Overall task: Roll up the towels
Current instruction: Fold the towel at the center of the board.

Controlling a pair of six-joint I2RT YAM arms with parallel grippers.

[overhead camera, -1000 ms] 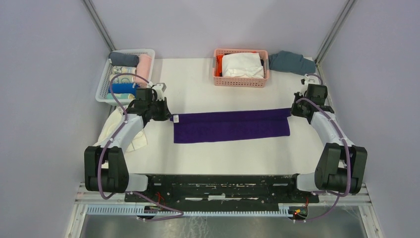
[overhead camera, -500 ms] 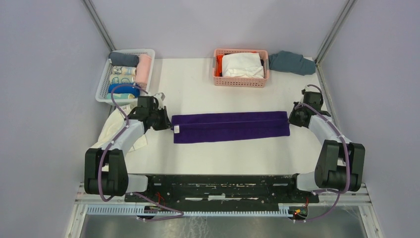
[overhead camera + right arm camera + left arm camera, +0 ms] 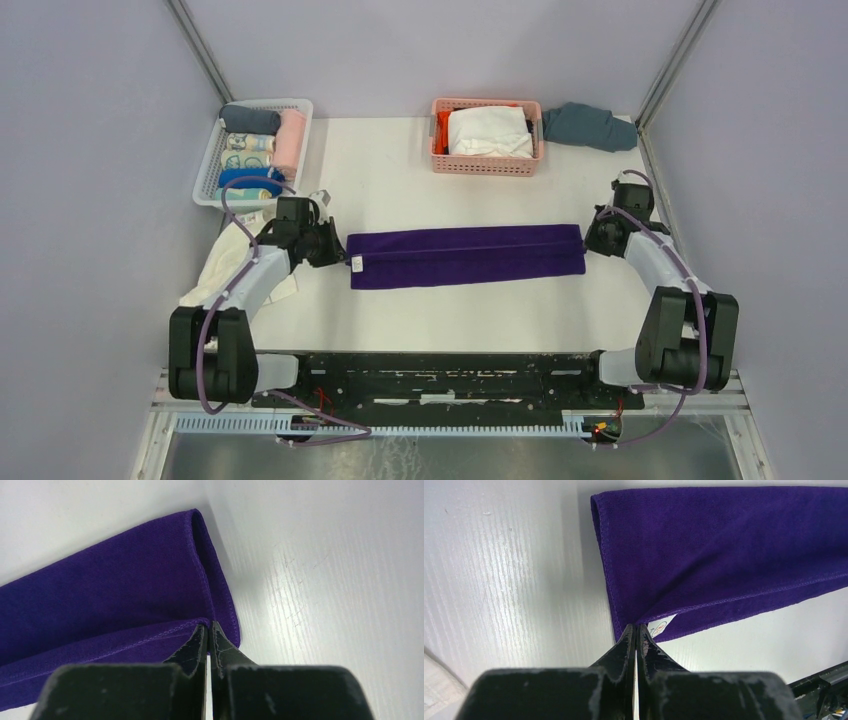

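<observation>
The white-and-black left arm [image 3: 258, 268] and right arm [image 3: 655, 258] reach low over the counter. The left claw [image 3: 635, 628] is pinched tight on the long purple folded towel [image 3: 724, 545] at its left end. The right claw [image 3: 207, 626] is clamped on its right end.

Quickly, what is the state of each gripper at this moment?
Left gripper: closed, pinching a corner of the purple towel.
Right gripper: closed, pinching the purple towel at its other end.
</observation>
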